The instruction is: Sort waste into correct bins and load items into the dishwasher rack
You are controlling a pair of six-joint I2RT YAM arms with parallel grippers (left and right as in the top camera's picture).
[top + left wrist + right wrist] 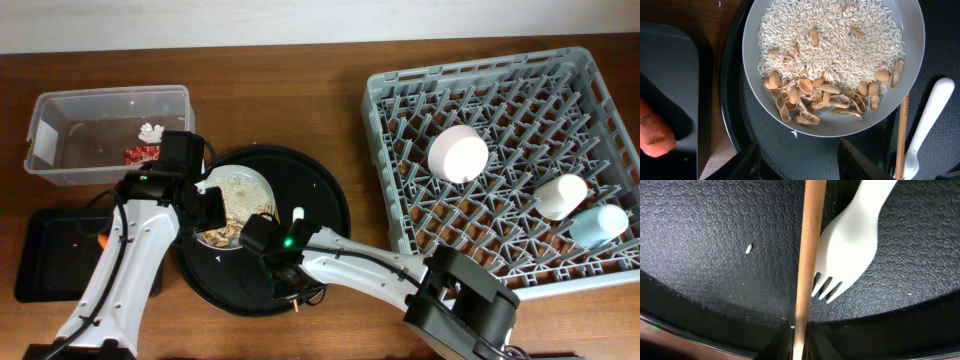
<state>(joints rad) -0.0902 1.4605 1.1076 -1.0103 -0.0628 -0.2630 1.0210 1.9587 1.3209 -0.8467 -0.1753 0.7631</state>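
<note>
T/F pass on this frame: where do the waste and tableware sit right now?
1. The red crinkled snack wrapper lies in the clear plastic rectangular tub. True.
2. The orange carrot piece lies in that tub. False: it is in the shallow black rectangular tray.
3. The small blue cup sits in the large grey plastic dishwasher rack. True.
4. The white plastic fork is in the rack. False: it lies on the large round black tray beside the thin wooden chopstick.

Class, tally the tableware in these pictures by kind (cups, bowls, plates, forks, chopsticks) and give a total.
Cups: 2 (cream cup, blue cup)
Bowls: 1 (pink bowl)
Plates: 1 (plate)
Forks: 1 (white fork)
Chopsticks: 1 (wooden chopstick)
Total: 6
</note>
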